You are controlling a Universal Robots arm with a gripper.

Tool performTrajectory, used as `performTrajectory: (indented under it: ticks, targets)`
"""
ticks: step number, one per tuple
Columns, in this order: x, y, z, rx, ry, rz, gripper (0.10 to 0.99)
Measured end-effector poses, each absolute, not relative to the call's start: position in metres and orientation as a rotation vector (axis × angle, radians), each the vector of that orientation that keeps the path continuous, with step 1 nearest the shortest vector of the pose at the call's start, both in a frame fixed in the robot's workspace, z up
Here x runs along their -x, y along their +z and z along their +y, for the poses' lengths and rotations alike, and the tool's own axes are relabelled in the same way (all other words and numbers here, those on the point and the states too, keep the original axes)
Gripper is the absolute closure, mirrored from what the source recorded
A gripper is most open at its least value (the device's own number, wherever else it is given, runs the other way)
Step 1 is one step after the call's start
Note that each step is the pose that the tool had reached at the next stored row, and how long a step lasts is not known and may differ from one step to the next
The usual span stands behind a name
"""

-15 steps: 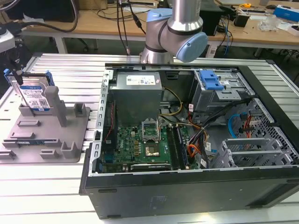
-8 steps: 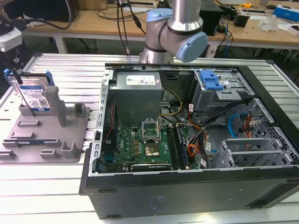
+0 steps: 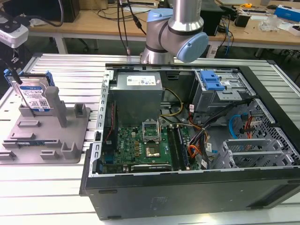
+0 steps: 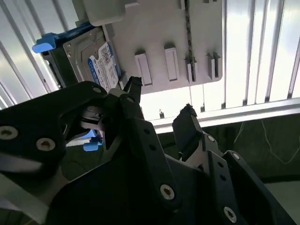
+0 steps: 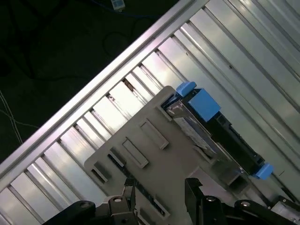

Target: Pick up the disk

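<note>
Disk (image 4: 105,65) is unheld: closest in, the gripper (image 4: 160,101) hangs with fingers (image 4: 187,126) spread, nothing between them, over the grey fixture (image 4: 159,33). Beyond, the disk stands on edge beside a fixture post (image 3: 55,105). A skewed descent could clip that post or tip the disk.

No word or number can be read anywhere. The disk (image 3: 35,96) carries a white-and-blue label (image 4: 104,65) with barcode blocks, its print too small to tell. A white sticker (image 3: 138,81) on the grey power supply box (image 3: 136,101) inside the computer case (image 3: 187,192) is equally unreadable.
</note>
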State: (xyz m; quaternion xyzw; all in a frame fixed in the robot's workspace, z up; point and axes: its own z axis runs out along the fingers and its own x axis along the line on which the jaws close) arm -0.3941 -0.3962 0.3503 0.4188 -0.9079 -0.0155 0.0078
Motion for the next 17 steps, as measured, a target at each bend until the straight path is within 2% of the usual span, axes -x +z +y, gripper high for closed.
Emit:
performTrajectory:
  ticks: [17]
  targets:
    - [0.3941, 0.3466, -0.3962, -1.847, -0.036, -2.523, 0.545]
